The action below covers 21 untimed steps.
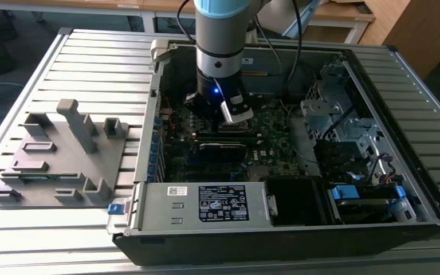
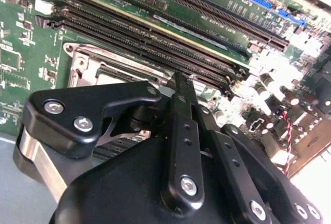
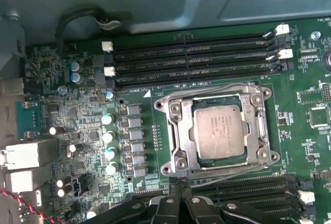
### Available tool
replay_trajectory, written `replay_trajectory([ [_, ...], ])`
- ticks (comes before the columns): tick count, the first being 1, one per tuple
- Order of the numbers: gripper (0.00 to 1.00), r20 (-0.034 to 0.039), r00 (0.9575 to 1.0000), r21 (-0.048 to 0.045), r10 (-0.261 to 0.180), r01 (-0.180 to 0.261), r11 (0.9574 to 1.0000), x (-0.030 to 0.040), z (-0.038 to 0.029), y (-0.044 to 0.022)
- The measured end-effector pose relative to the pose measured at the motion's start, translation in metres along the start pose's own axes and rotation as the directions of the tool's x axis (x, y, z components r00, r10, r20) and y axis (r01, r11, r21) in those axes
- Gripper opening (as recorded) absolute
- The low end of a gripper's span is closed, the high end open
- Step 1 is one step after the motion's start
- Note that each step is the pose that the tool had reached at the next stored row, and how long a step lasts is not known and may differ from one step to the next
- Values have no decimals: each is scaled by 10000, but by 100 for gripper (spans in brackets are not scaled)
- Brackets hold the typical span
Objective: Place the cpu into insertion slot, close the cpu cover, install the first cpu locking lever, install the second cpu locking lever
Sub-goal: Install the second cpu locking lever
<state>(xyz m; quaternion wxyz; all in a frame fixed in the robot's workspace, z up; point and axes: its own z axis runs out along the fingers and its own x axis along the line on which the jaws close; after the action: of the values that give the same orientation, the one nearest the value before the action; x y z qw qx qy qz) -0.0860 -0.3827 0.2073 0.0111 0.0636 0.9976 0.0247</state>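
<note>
While the black robot gripper (image 3: 178, 185) hovers with fingers closed and empty just beside the socket, the dull silvery square cpu (image 3: 219, 131) sits in the insertion slot (image 3: 173, 131), framed by the thin silvery metal cpu cover (image 3: 258, 123), lying flat.

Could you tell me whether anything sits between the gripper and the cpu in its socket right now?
Only the metal frame around the cpu does. In the first wrist view the cpu lies flat in the insertion slot, framed by the cpu cover, with the gripper just beside the socket.
</note>
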Motion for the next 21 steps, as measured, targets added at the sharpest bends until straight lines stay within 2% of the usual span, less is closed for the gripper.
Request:
replay_trajectory([
  [5,11,-3,10000,-23,-1,1,10000,0,11,-17],
  [9,11,-17,10000,-135,3,-3,9999,4,29,-43],
  [14,11,-52,10000,-407,8,-11,9992,4,49,-73],
  [21,11,-94,10000,-741,15,-22,9972,15,68,-106],
])
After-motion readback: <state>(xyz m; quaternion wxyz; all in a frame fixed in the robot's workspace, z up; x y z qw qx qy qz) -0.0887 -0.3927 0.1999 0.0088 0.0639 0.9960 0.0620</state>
